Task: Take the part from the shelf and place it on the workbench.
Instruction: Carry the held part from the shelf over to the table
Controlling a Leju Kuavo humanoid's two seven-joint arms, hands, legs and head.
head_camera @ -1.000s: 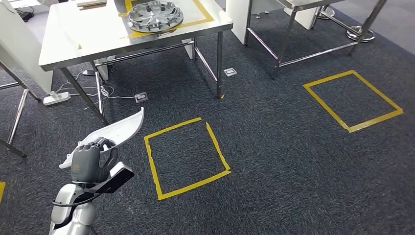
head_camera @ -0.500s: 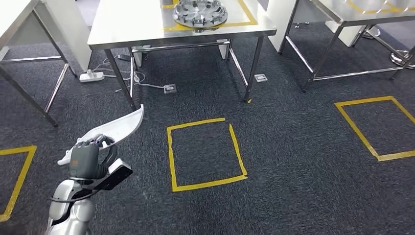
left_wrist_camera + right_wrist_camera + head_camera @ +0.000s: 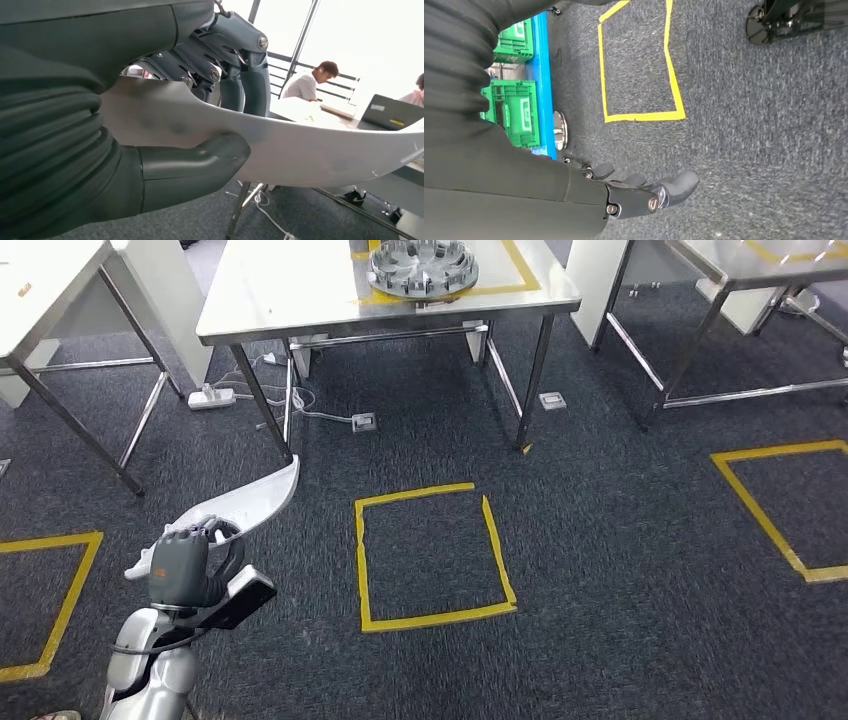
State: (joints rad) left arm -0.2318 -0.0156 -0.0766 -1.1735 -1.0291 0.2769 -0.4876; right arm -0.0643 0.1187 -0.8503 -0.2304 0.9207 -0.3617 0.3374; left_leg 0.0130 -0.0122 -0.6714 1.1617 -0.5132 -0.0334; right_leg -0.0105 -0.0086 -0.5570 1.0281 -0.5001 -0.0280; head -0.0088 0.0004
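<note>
Floor and tables

The floor (image 3: 620, 570) is dark grey carpet. A square of yellow tape (image 3: 435, 556) is stuck on it in the middle, with part of a tape square (image 3: 780, 510) to the right and part of another (image 3: 45, 600) to the left. A shiny metal table (image 3: 300, 300) stands at the back, and a round silver wheel cover (image 3: 422, 265) lies on it inside yellow tape lines. Under the table a white power strip (image 3: 210, 398) and thin wires lie on the carpet, near two small floor sockets (image 3: 364, 422). More metal tables stand left (image 3: 40, 280) and right (image 3: 760, 260). In the right wrist view, green crates (image 3: 516, 107) sit by a blue edge beside the carpet.
</note>
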